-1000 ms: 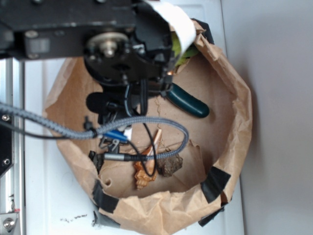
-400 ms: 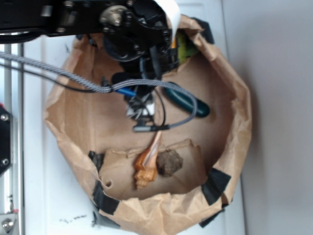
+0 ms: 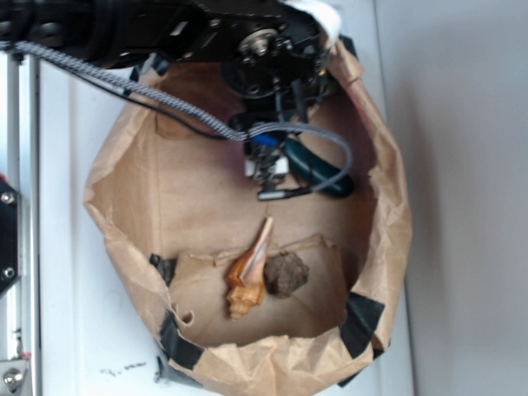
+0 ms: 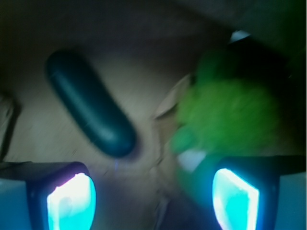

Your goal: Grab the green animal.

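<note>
Arm has shifted up and right since the earlier frames: it was over the bag's left half a second ago and now sits at the top rim of the paper bag [image 3: 396, 239], hiding the top right corner where lime green showed before. Floor of the bag at left and centre now uncovered.

Tool [image 4: 153, 191]: jaws spread wide, both fingertips [image 4: 72, 201] lit cyan at the bottom of the wrist view, nothing between them.

Green animal [image 4: 230, 115]: fuzzy, blurred in the wrist view, upper right, reaching down to just above the right fingertip; whether they touch cannot be told. Not visible in the exterior view, hidden under the arm.

Dark green cucumber-shaped object [image 4: 88, 103], [image 3: 326, 177]: lying flat, diagonal, left of the animal with bare paper between them.

Shell [image 3: 250, 276] and brown lump [image 3: 286, 275]: side by side at the bag's lower end, unchanged, well apart from the arm.

Edges: bag wall stands close behind the animal; crumpled rim taped black at corners. White worktop [image 3: 58, 330] around the bag.
</note>
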Robot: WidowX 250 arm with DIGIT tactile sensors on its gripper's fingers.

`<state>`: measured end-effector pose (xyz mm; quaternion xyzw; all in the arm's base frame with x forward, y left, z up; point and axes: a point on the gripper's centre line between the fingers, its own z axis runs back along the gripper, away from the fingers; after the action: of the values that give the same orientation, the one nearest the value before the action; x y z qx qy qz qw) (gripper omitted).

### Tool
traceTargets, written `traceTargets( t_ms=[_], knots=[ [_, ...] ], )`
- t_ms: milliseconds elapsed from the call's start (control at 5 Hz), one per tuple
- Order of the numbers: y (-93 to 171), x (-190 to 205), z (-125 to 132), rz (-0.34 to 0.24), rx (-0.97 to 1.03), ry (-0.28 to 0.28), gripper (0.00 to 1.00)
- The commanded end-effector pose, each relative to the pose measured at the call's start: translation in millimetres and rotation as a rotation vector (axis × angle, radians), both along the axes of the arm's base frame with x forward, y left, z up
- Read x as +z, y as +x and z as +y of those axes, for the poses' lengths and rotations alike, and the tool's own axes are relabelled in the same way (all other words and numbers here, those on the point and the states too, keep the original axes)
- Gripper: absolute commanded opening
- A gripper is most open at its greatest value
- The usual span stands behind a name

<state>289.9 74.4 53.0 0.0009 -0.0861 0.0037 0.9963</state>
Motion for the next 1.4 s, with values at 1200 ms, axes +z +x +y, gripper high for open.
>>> traceTargets(
  t_ms=[1200],
  knots=[
    [19.6,3.6,18.5,-0.130,-0.104,0.150,1.00]
  ],
)
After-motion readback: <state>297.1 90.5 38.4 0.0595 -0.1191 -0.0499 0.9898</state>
